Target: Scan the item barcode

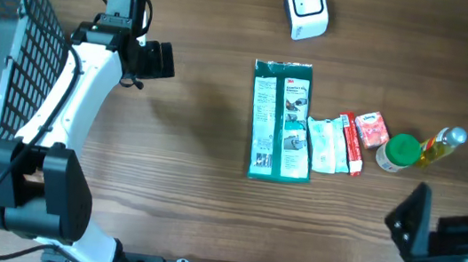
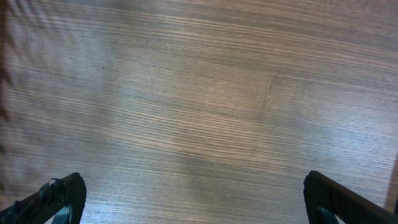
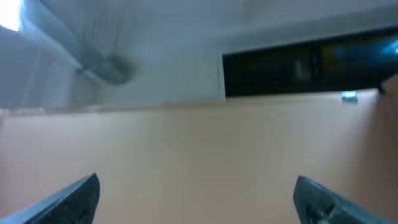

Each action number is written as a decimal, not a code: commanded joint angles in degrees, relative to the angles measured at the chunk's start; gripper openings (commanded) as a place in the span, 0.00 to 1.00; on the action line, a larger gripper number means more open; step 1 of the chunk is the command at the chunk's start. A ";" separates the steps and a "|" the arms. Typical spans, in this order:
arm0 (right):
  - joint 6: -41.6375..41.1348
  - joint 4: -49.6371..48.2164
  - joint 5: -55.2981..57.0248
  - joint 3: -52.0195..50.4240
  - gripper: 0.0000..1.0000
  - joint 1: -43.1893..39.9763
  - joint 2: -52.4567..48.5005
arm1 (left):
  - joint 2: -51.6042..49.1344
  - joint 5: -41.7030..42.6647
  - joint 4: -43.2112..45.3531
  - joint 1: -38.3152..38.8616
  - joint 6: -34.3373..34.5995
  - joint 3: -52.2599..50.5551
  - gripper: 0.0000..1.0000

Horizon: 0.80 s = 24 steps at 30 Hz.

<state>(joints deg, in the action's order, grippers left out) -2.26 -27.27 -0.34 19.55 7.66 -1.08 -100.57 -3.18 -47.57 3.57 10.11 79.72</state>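
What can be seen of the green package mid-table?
The green package is a flat, glossy, rectangular pack with white printed panels and small pictures. It lies flat on the wooden table, with its long side running away from the robot. Its right edge meets a white pouch. Neither arm touches it.

White arm (image 1: 72, 98), black joints, black left pincer (image 1: 160, 61)
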 commanded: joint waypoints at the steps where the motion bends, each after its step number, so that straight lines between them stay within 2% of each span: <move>1: 0.72 -5.22 -1.31 -10.51 0.99 -0.31 0.85 | -0.48 -0.33 0.13 -0.37 -0.72 -0.04 1.00; 4: 0.55 -7.32 -2.40 -18.91 1.00 -0.28 0.87 | -0.48 -0.33 0.13 -0.37 -0.72 -0.04 1.00; 7: 0.70 -2.10 -2.80 -19.26 1.00 -0.28 0.90 | -0.48 -0.33 0.13 -0.37 -0.72 -0.04 1.00; 8: 0.68 2.69 -2.80 -19.26 1.00 -0.31 0.90 | -0.48 -0.33 0.13 -0.37 -0.72 -0.04 1.00; 10: 0.57 18.71 -6.49 -19.26 1.00 -2.62 0.90 | -0.48 -0.33 0.13 -0.37 -0.72 -0.04 1.00; 12: 0.61 25.68 -10.49 -19.26 1.00 -6.36 0.90 | -0.48 -0.33 0.13 -0.37 -0.72 -0.04 1.00; 24: 2.16 26.47 -10.91 -19.26 1.00 -6.99 0.87 | -0.48 -0.33 0.13 -0.37 -0.72 -0.04 1.00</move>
<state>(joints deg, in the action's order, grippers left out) -1.13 -0.64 -10.33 0.36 0.91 -0.67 -100.62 -3.18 -47.57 3.57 10.11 79.72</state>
